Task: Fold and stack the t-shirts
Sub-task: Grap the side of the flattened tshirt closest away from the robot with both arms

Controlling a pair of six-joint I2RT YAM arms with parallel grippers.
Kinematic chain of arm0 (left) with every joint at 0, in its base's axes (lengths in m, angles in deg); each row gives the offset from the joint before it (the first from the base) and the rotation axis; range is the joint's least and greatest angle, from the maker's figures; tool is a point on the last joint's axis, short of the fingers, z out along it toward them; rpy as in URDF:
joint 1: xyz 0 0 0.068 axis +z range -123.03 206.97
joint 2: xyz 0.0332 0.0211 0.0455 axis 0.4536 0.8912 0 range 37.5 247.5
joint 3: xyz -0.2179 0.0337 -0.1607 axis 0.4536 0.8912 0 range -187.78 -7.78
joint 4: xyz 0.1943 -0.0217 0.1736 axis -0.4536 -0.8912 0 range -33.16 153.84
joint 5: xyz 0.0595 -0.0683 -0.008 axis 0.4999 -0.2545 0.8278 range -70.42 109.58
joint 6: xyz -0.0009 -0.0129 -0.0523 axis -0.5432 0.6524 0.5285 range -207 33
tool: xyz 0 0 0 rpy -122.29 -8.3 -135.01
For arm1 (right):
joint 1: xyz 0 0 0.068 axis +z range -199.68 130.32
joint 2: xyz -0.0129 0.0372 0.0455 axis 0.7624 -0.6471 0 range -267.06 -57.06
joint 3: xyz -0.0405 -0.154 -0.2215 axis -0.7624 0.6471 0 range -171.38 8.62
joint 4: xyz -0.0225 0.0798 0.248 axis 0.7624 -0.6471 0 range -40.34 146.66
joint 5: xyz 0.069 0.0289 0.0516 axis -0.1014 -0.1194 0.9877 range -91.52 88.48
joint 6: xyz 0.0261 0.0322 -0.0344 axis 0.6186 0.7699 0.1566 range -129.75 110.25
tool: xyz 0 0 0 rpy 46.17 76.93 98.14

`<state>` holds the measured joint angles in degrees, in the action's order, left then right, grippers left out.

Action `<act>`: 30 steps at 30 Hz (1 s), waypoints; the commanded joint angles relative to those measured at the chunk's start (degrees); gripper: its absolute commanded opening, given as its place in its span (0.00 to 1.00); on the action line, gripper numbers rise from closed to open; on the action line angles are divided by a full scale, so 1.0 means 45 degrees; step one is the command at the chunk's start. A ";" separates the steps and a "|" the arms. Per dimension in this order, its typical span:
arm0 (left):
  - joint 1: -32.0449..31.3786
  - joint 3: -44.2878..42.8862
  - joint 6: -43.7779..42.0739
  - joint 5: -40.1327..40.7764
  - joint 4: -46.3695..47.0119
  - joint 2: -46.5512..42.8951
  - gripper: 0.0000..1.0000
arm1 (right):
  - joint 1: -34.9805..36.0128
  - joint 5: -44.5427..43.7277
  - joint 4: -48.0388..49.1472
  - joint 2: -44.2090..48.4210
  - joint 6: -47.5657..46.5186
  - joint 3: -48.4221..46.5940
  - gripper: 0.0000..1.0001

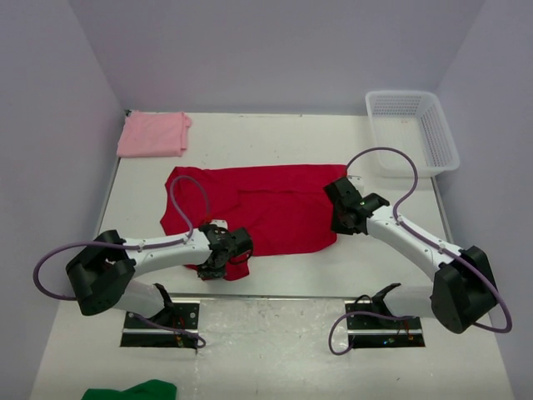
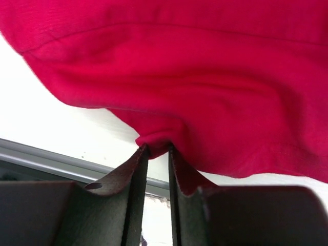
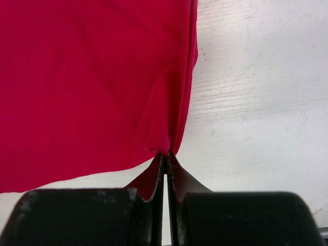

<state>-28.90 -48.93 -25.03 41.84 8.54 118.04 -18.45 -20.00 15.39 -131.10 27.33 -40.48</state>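
Note:
The red t-shirt [image 1: 275, 208] lies spread across the middle of the table, with a fold line down its centre. My left gripper [image 1: 228, 255] is at its near left corner; in the left wrist view the left gripper [image 2: 157, 148] pinches a bunched fold of the red t-shirt [image 2: 205, 77] between narrowly parted tips. My right gripper [image 1: 344, 218] is at the shirt's right edge; the right wrist view shows the right gripper [image 3: 167, 155] shut tight on that hem of the red t-shirt [image 3: 87, 87]. The pink t-shirt [image 1: 152, 133] lies folded at the far left corner.
A white mesh basket [image 1: 450, 143] stands at the far right. A green cloth [image 1: 133, 390] lies at the near left, in front of the arm bases. Grey walls close in the table on three sides.

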 commanded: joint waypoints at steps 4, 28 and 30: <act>0.0112 0.0237 -0.0335 -0.0922 0.0904 -0.0552 0.19 | 0.0093 -0.0014 0.0091 0.0360 0.0119 0.0091 0.00; 0.0073 -0.2067 0.0115 -0.0025 -0.1674 -0.3871 0.00 | 0.0191 -0.0014 -0.0260 0.0710 0.0022 -0.0357 0.00; 0.0073 -0.2126 0.0075 -0.0064 -0.1732 -0.4144 0.00 | 0.0191 -0.0053 -0.0475 0.0867 0.0002 -0.0377 0.00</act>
<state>-28.86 -56.64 -24.66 40.46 3.53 101.08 -17.95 -19.98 14.86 -129.41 27.46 -40.50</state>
